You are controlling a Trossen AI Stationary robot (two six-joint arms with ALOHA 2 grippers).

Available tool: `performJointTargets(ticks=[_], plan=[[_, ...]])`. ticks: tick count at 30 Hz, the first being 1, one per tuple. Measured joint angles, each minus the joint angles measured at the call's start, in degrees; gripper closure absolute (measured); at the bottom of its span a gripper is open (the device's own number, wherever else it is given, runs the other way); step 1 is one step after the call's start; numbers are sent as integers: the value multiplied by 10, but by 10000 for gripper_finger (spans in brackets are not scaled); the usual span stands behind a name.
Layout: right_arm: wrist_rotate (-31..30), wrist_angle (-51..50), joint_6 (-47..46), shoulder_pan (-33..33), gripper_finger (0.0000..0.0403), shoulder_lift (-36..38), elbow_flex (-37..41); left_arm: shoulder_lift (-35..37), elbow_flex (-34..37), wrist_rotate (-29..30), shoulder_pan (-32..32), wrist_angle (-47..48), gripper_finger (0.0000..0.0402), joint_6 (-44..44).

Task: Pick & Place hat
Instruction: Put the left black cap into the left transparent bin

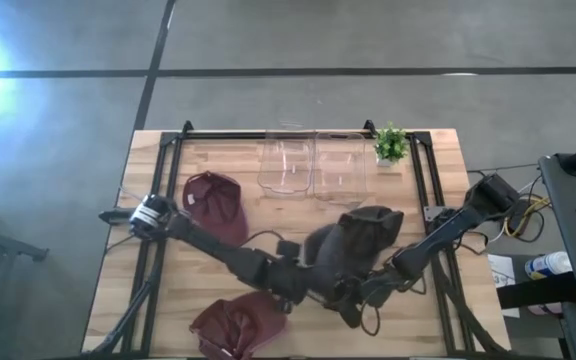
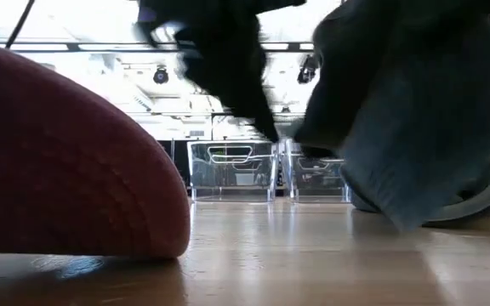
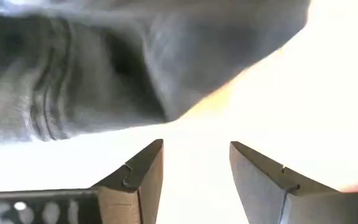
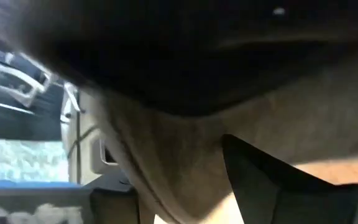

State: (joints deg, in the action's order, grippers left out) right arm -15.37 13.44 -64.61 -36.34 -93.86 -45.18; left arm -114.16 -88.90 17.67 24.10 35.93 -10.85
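A grey hat (image 1: 356, 243) hangs mid-table, and the low view shows its crown (image 2: 415, 119) raised while a second grey hat's brim (image 2: 483, 202) is down on the wood. My right gripper (image 1: 353, 297) is at the hat's near edge, holding its cloth. My left gripper (image 1: 303, 280) is open just left of the hat, which fills the space ahead of its fingers (image 3: 194, 146) without touching them. One maroon hat (image 1: 214, 200) lies at the table's left. Another maroon hat (image 1: 238, 325) lies at the near edge. My right gripper holds the grey hat by the cloth at its near edge (image 4: 166, 180), which runs down between the two fingers (image 4: 260, 180). It comes in low from the table's near right. The hat is wholly lifted, with the other grey hat on the table behind it.
Two clear bins (image 1: 288, 165) (image 1: 339, 170) stand side by side at the far edge, with a small potted plant (image 1: 391, 145) to their right. A black frame (image 1: 420, 175) runs around the tabletop. The near maroon hat (image 2: 66, 161) bulks large in the low view.
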Motion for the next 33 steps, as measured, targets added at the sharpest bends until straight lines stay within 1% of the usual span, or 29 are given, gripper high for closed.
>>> performJointTargets(ticks=[5, 8, 12, 15, 18, 21, 23, 27, 30, 33], plan=[[9, 3, 37, 15, 241, -11, -37, 15, 9, -1, 26, 47, 225, -73], [45, -5, 42, 33, 241, -27, -55, 24, 7, 0, 45, 94, 225, -127], [52, -112, 39, 41, 241, -64, -89, 63, 8, 4, 67, 156, 225, -201], [52, -181, 65, 39, 242, -95, -122, 93, 9, 21, 82, 205, 225, -240], [51, -256, 99, 33, 259, -116, -163, 119, 9, 68, 88, 223, 225, -257], [42, -362, 161, 24, 291, -131, -210, 139, 9, 130, 80, 210, 225, -254], [19, -434, 206, 16, 318, -140, -245, 143, 9, 145, 68, 204, 225, -247], [-57, -579, 296, -5, 378, -155, -306, 150, 9, 121, 43, 200, 225, -234], [-129, -664, 356, -25, 386, -166, -352, 158, 6, 85, 30, 199, 225, -207], [-195, -746, 410, -46, 387, -177, -397, 176, -6, 79, 22, 198, 225, -181]])
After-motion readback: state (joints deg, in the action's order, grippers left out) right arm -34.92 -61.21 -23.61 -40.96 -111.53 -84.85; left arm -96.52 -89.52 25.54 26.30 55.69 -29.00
